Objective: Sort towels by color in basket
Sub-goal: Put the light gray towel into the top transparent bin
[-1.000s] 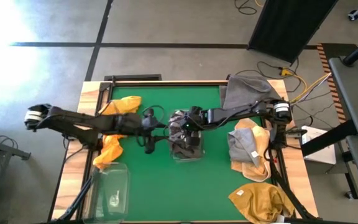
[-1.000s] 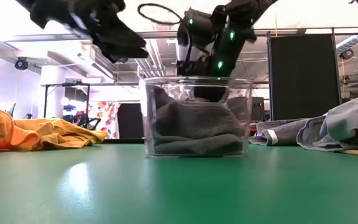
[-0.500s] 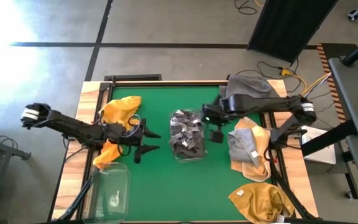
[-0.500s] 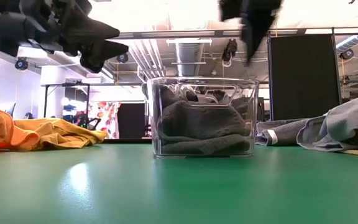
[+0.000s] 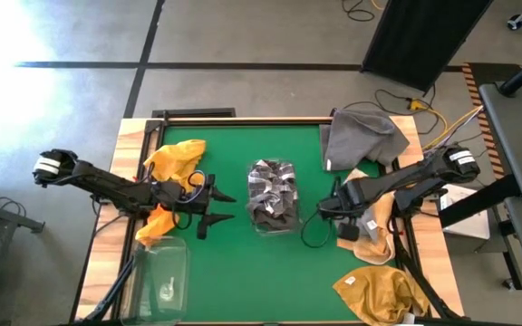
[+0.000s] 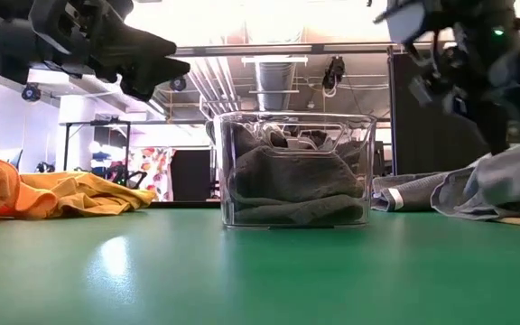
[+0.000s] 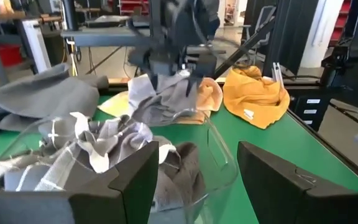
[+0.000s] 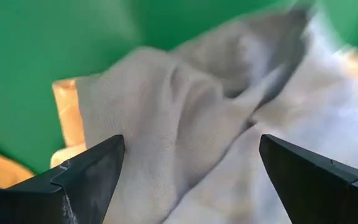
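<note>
A green-topped table (image 5: 234, 263) with a wooden rim stood on a grey concrete floor, seen from straight above. At its centre sat a clear basket (image 5: 273, 197) already holding dark grey towels, a grey-and-white checked towel (image 5: 272, 180) on top. At nine o'clock from the basket lay an orange towel (image 5: 172, 163). A second clear basket (image 5: 163, 268), with no towel in it, stood at seven o'clock.

The right gripper (image 5: 335, 208) hovered at about four o'clock from the centre basket, its fingers spread wide and holding nothing. Directly under it, and running on towards three o'clock, lay a grey towel (image 8: 185, 112) heaped on a yellow towel (image 5: 381, 231). That grey towel lay right below the claw, with its folds running roughly across the gap between the fingers, and the right arm was far the nearer of the two. Likely next: a short drop and a pinch.

The left gripper (image 5: 217, 206) waited at nine o'clock from the centre basket, fingers parted and empty, pointing at it.
</note>
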Tool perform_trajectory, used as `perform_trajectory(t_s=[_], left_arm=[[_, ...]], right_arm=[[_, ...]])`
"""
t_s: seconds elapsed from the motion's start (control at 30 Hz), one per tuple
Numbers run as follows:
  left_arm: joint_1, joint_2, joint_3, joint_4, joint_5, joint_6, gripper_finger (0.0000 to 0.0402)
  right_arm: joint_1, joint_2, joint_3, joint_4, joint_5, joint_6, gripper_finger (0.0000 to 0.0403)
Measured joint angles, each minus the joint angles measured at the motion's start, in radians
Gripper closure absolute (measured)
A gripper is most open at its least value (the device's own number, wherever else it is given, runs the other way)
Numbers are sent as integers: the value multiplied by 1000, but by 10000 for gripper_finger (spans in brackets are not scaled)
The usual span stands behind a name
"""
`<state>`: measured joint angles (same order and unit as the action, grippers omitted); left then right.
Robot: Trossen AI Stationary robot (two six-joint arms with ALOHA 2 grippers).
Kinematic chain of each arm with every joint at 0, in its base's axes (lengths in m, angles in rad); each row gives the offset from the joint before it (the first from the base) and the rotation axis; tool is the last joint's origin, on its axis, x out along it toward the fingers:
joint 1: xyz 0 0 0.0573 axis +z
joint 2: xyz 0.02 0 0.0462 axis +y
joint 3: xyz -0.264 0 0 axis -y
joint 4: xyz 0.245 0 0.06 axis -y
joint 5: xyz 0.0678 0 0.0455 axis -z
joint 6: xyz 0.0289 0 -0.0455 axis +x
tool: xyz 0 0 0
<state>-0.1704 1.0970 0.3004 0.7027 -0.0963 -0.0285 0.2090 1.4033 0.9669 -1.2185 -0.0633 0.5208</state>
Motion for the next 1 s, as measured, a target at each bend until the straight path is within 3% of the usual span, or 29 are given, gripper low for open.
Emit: perform_trajectory(t_s=[0.23, 0.33, 0.47, 0.7, 0.83, 1.0], left_arm=[[2, -13, 0, 46, -28, 74, 198], [5, -17, 0, 45, -36, 80, 198], [7, -18, 1, 48, -37, 94, 198], [7, -19, 0, 47, -37, 98, 198], [7, -19, 1, 46, -37, 96, 198], [7, -19, 0, 46, -36, 90, 198]], right_arm=[[9, 8, -86, 60, -5, 71, 39], [10, 8, -95, 133, 10, 74, 60], [9, 8, -82, 184, 15, 67, 136], [9, 1, 28, 183, 13, 22, 357], [6, -8, 155, 175, 28, -27, 384], [7, -9, 357, 177, 137, -124, 392]])
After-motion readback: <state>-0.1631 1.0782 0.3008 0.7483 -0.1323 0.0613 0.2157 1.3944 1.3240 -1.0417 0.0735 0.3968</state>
